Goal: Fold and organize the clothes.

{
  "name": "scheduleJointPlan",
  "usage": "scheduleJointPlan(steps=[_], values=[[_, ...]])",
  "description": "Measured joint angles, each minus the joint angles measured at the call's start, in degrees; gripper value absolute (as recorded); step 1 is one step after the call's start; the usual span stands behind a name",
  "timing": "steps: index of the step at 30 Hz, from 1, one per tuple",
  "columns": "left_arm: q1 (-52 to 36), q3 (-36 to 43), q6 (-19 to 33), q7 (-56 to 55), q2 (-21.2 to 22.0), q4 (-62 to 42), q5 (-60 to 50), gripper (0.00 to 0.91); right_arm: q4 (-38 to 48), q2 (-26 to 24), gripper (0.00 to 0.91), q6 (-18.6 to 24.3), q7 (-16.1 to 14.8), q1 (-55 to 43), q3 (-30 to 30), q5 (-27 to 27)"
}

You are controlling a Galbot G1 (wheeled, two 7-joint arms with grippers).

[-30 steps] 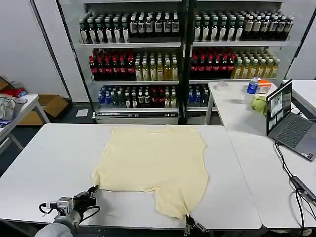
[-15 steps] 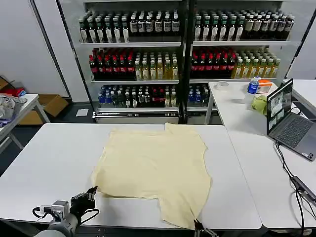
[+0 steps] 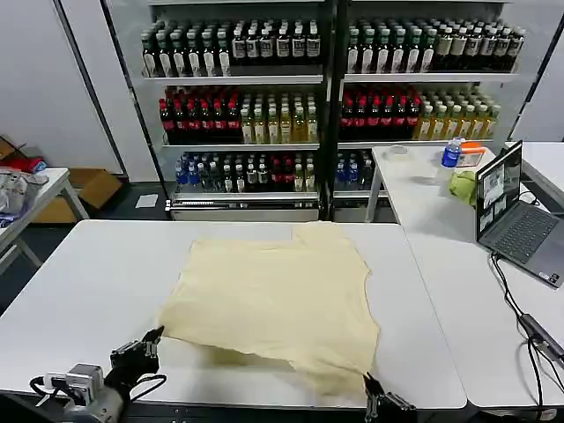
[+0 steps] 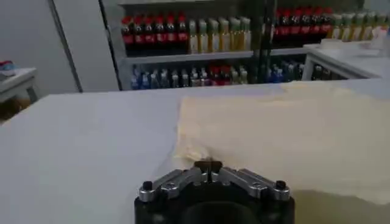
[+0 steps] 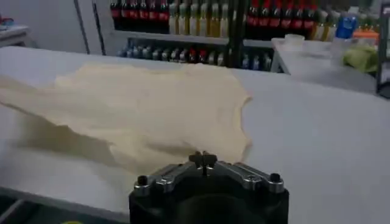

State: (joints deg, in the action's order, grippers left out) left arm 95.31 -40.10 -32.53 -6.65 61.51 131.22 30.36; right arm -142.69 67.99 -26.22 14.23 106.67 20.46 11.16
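On the white bench (image 3: 97,273) in front of the robot, the pale yellow T-shirt (image 3: 278,295) lies spread out, mostly flat, one layer thick over most of its area, with its near edge rumpled and a flap reaching toward the near right edge. No fold looks finished, so I judge the task to be at its start: every fold and the final tidying are left.

The left claw (image 3: 139,351) is raised above the near left edge of the bench, at the shirt's near left corner, fingers pressed together and gripping the raised cloth. The right claw (image 3: 381,405) sits at the near right edge at the shirt's flap, also closed on the raised cloth.

The shelves (image 3: 326,79) behind hold rows of bottles; no basket or box for the shirt is on the bench.
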Motion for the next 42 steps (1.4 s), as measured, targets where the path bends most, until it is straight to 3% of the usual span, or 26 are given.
scheduleJointPlan(steps=[11, 23, 36, 37, 38, 39, 40, 41, 42], values=[[-4.4, 1.5, 2.0, 1.0, -1.7, -3.8, 2.1, 0.01, 6.0, -4.2, 0.0, 1.1, 1.1, -11.9, -0.4, 5.9], [-12.3, 5.5, 2.7, 1.3, -2.7, -11.4, 2.4, 0.01, 16.0, -9.1, 0.0, -0.5, 1.8, -29.1, -4.1, 12.9], [-20.4, 11.0, 2.5, 1.5, -2.7, -19.9, -0.3, 0.01, 26.7, -9.0, 0.0, -2.3, 1.1, -42.1, -10.0, 13.8], [-20.8, 11.4, 2.4, 1.6, -2.6, -20.3, -0.6, 0.02, 27.3, -8.9, 0.0, -2.4, 1.1, -42.4, -10.3, 13.6], [-21.1, 11.7, 2.4, 1.6, -2.5, -20.9, -0.9, 0.171, 27.8, -8.8, 0.0, -2.5, 1.1, -42.8, -10.6, 13.4], [-21.4, 12.0, 2.4, 1.6, -2.4, -21.3, -1.2, 0.373, 28.3, -8.6, 0.091, -2.7, 1.0, -43.1, -10.9, 13.1], [-21.6, 12.2, 2.4, 1.6, -2.3, -21.7, -1.5, 0.907, 28.6, -8.4, 0.746, -2.9, 1.0, -43.4, -11.1, 12.8], [-21.8, 12.4, 2.4, 1.6, -2.2, -22.1, -1.8, 0.907, 28.9, -8.3, 0.907, -3.0, 0.9, -43.7, -11.3, 12.6], [-22.0, 12.6, 2.4, 1.6, -2.0, -22.4, -1.9, 0.907, 29.1, -8.2, 0.907, -3.0, 0.8, -43.9, -11.3, 12.4]])
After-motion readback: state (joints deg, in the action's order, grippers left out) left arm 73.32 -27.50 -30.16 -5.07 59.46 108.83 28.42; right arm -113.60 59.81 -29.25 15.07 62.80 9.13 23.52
